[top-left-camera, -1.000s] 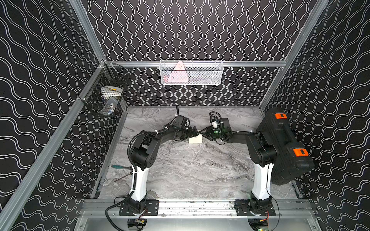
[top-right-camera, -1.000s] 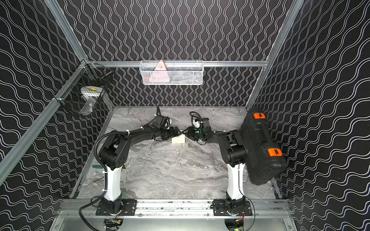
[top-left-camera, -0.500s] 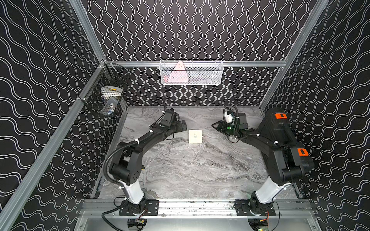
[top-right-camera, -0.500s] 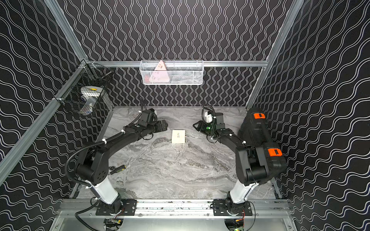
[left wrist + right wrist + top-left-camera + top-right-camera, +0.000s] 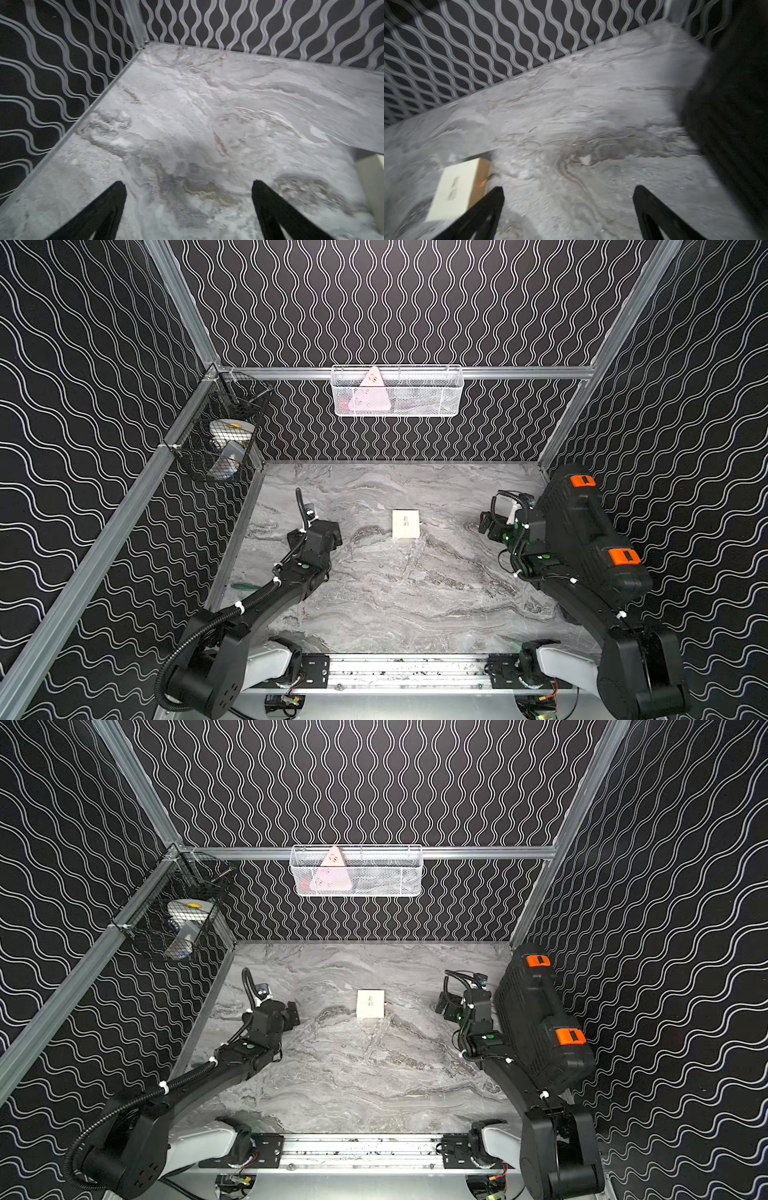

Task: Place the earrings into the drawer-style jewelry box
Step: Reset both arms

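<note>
you have a grey marble table (image 5: 395,597). the box (image 5: 405,524) lies flat near its middle. a black case (image 5: 582,510) stands on edge along the right wall, and a small green thing (image 5: 245,586) lies at the left edge.

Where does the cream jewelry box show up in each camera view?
In both top views: the jewelry box lies central on the marble table.
Left wrist: probably the pale blur cut by the frame edge.
Right wrist: cream top, tan end, beside the right tool.
Shared landmark: wavy back wall.
</note>
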{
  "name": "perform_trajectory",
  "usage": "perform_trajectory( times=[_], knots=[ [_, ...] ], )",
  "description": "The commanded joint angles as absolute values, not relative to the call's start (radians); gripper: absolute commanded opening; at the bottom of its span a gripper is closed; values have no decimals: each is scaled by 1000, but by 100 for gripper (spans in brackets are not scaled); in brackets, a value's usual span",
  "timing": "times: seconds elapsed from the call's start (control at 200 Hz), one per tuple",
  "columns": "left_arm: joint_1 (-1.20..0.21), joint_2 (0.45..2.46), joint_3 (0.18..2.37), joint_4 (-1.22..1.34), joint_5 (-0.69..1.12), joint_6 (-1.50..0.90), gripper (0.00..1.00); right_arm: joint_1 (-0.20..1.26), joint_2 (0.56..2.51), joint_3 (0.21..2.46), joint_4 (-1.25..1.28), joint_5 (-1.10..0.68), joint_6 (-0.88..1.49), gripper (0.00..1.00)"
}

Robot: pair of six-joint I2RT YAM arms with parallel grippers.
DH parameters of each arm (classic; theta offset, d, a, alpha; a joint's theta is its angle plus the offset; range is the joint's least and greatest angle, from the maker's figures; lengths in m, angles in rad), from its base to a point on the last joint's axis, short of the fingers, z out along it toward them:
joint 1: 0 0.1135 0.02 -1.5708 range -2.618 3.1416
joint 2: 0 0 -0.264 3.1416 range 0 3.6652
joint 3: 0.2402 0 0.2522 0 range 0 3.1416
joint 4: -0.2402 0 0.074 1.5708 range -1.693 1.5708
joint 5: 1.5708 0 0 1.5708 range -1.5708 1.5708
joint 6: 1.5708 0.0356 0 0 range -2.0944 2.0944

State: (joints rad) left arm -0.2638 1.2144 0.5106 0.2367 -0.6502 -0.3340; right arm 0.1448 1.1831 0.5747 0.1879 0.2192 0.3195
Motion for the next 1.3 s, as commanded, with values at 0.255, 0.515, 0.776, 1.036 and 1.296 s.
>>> perform_trajectory(
  times=[0.255, 0.515, 0.776, 1.036, 1.296],
  knots=[
    [-148, 1460, 382, 816, -550, -79, 99, 7, 1397, 454, 588, 397, 251, 99],
    [-92, 1559, 364, 956, -375, -54, 99, -29, 1571, 519, 662, 297, 178, 99],
    [-72, 1647, 358, 1047, -257, -25, 99, -42, 1616, 472, 788, 151, 126, 99],
    [-75, 1654, 354, 1057, -261, -15, 99, -42, 1648, 413, 911, 122, 105, 99],
    [-75, 1657, 360, 1051, -259, -14, 99, -42, 1666, 400, 987, 119, 97, 99]
  ],
)
